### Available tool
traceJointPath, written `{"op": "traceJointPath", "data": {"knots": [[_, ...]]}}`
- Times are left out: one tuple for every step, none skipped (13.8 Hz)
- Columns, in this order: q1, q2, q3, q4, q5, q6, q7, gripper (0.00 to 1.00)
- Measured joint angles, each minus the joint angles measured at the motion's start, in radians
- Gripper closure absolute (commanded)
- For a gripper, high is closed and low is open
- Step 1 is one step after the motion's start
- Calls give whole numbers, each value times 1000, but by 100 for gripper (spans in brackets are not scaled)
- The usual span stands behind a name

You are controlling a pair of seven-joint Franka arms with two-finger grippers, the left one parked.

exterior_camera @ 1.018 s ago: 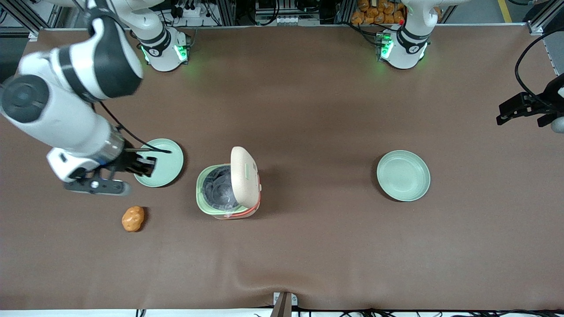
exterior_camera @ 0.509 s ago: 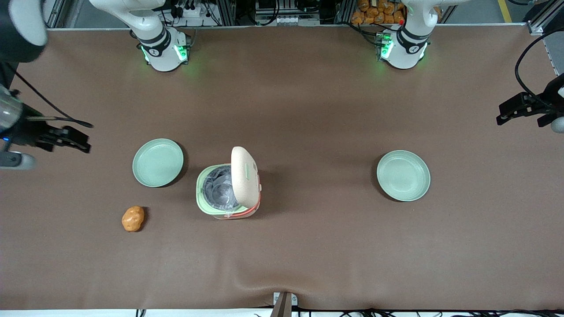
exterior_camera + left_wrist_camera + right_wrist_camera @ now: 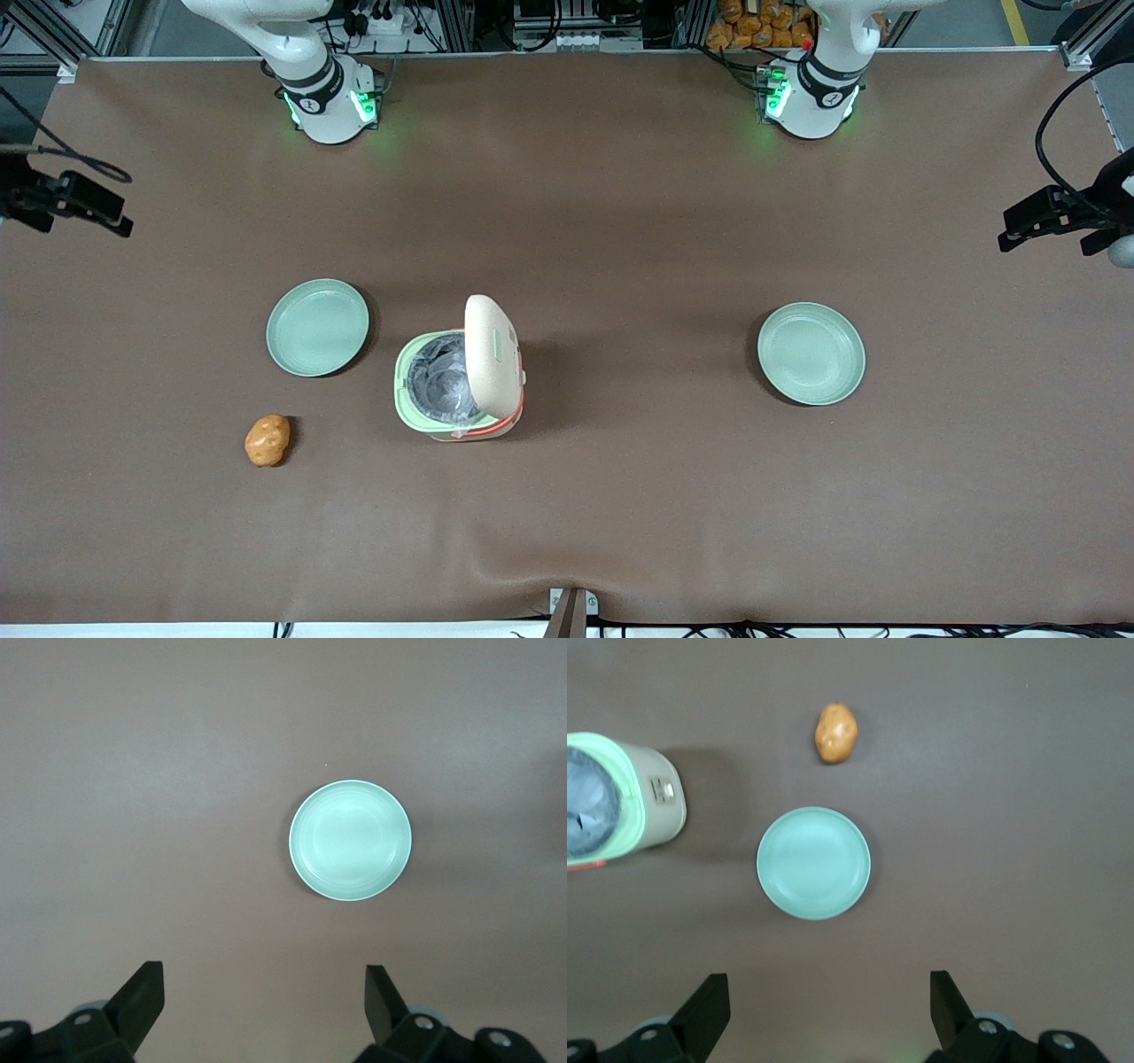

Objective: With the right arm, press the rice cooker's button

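The rice cooker (image 3: 459, 381), a small rounded-square appliance with a pale green rim, an orange-red band low on its body and a silvery inner pot, stands near the middle of the brown table (image 3: 620, 221). Its cream lid (image 3: 492, 357) is up, standing on edge above the pot, so the inside is open to view. From the right wrist camera the cooker's whitish side shows a small grey panel (image 3: 662, 789).

The right arm's black two-finger gripper (image 3: 97, 208) hangs well apart from the cooker, out at the working arm's end of the table, touching nothing. Its fingers (image 3: 709, 1010) are spread wide with nothing between them.

A round pale green plate (image 3: 317, 327) lies near the cooker, toward the working arm's end. A small orange-brown potato (image 3: 267, 439) lies nearer the front camera than that plate. A second round pale green plate (image 3: 811, 354) lies toward the parked arm's end.
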Motion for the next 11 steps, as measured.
{"op": "traceJointPath", "data": {"knots": [[0,-31,1,-40,0,4,-1,0],[0,-59,3,-77,0,14,-3,0],[0,-85,4,-111,0,23,-12,0],[0,-107,5,-138,0,27,-22,0],[0,-127,5,-161,0,30,-29,0],[0,-147,6,-186,0,33,-35,0],[1,-167,9,-214,0,43,-38,0],[3,-188,12,-247,0,62,-38,0],[6,-208,15,-280,0,81,-38,0],[8,-224,16,-303,0,94,-38,0],[10,-233,17,-315,0,107,-38,0]]}}
